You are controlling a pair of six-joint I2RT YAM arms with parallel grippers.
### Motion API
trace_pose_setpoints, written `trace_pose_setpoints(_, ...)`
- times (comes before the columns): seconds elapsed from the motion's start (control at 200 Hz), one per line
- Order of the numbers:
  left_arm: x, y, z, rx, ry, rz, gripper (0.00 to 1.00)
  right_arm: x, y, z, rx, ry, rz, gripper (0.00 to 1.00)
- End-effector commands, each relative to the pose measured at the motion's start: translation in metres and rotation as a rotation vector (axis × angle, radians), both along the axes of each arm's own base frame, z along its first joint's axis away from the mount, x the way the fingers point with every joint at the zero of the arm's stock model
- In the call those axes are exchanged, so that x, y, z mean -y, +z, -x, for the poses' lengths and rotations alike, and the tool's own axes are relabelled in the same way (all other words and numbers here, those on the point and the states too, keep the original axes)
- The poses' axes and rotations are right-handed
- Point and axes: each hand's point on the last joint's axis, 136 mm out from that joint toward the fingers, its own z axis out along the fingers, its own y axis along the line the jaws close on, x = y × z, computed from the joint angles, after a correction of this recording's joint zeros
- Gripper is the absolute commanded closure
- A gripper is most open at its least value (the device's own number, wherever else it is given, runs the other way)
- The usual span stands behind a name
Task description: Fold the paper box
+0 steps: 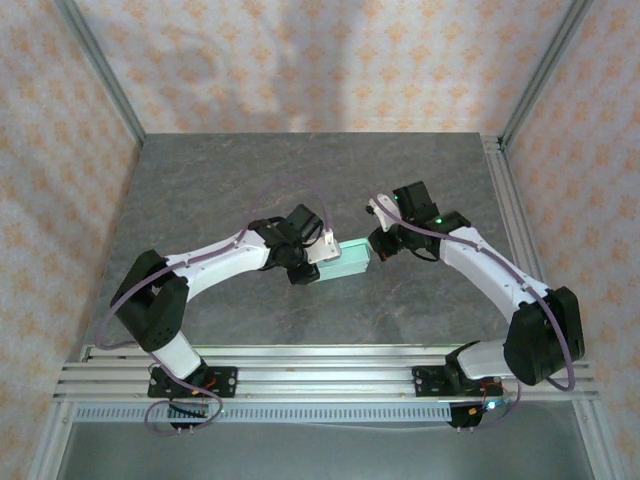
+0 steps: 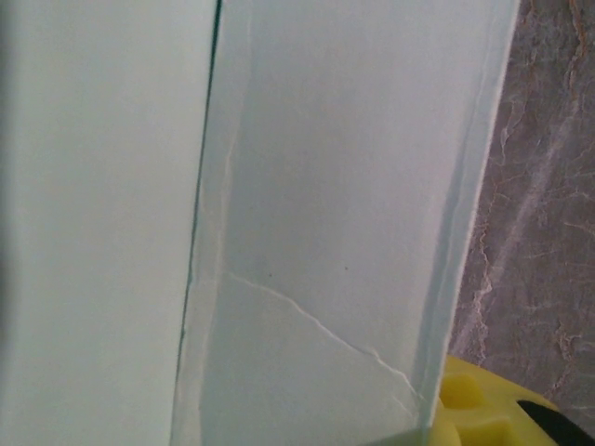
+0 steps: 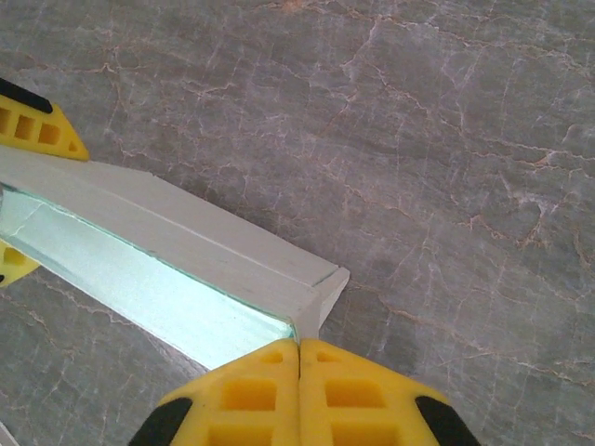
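Observation:
The paper box (image 1: 345, 260) is a pale mint-teal, partly folded shallow box held above the tabletop between both arms. My left gripper (image 1: 318, 265) is shut on its left end. In the left wrist view the box's creased card (image 2: 325, 186) is right against the camera, with one yellow finger (image 2: 483, 409) beside its edge. In the right wrist view the box (image 3: 186, 242) runs up to the left, where the left gripper's yellow fingers (image 3: 37, 125) straddle it. My right gripper (image 3: 299, 348) (image 1: 377, 250) has its fingertips pressed together on the box's near end flap.
The grey marbled tabletop (image 1: 320, 170) lies below the box. Patterned walls and metal frame posts (image 1: 500, 160) border it. An aluminium rail (image 1: 320, 375) with the arm bases runs along the near edge.

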Motion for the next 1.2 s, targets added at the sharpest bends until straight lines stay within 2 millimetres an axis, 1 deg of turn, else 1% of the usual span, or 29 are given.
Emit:
trace_pose_setpoints(0.0, -0.007, 0.003, -0.004, -0.001, 0.046, -0.028, 0.69, 0.002, 0.012, -0.012, 0.012, -0.137, -0.045, 1.00)
trace_pose_setpoints(0.25, -0.007, 0.004, -0.011, 0.019, 0.067, -0.033, 0.69, 0.009, 0.022, -0.005, -0.040, -0.357, -0.182, 1.00)
trace_pose_setpoints(0.4, -0.004, 0.006, -0.014, 0.026, 0.064, -0.032, 0.68, 0.012, 0.011, 0.003, -0.092, -0.433, -0.194, 1.00)
trace_pose_setpoints(0.5, -0.002, 0.004, -0.015, 0.020, 0.062, -0.030, 0.68, 0.010, 0.010, 0.001, -0.082, -0.498, -0.252, 1.00)
trace_pose_setpoints(0.591, -0.001, 0.002, -0.016, 0.011, 0.062, -0.031, 0.68, 0.004, 0.010, -0.001, -0.067, -0.518, -0.279, 1.00)
trace_pose_setpoints(0.721, -0.001, -0.003, -0.015, 0.003, 0.061, -0.038, 0.68, -0.002, 0.001, 0.000, -0.042, -0.498, -0.261, 1.00)
trace_pose_setpoints(0.776, -0.001, -0.004, -0.015, 0.006, 0.059, -0.041, 0.68, 0.000, -0.004, 0.000, -0.033, -0.495, -0.248, 1.00)
trace_pose_setpoints(0.861, -0.003, -0.005, -0.015, 0.006, 0.061, -0.046, 0.67, 0.001, -0.006, 0.001, -0.018, -0.471, -0.225, 1.00)
trace_pose_setpoints(0.906, -0.003, -0.005, -0.015, 0.011, 0.065, -0.044, 0.65, 0.001, -0.005, 0.002, -0.008, -0.460, -0.217, 1.00)
trace_pose_setpoints(0.996, -0.003, -0.002, -0.015, 0.018, 0.071, -0.032, 0.57, 0.002, -0.005, 0.003, 0.008, -0.440, -0.200, 1.00)
trace_pose_setpoints(1.086, 0.000, 0.005, -0.016, 0.028, 0.085, 0.000, 0.50, 0.004, -0.005, 0.001, 0.014, -0.448, -0.195, 1.00)
trace_pose_setpoints(1.101, 0.001, 0.006, -0.016, 0.029, 0.088, 0.007, 0.47, 0.004, -0.005, 0.002, 0.013, -0.448, -0.196, 1.00)
trace_pose_setpoints(1.151, 0.005, 0.011, -0.017, 0.036, 0.093, 0.039, 0.43, 0.004, -0.004, 0.001, 0.016, -0.455, -0.197, 1.00)
trace_pose_setpoints(1.191, 0.009, 0.015, -0.018, 0.043, 0.097, 0.068, 0.41, 0.003, -0.004, 0.000, 0.021, -0.458, -0.196, 1.00)
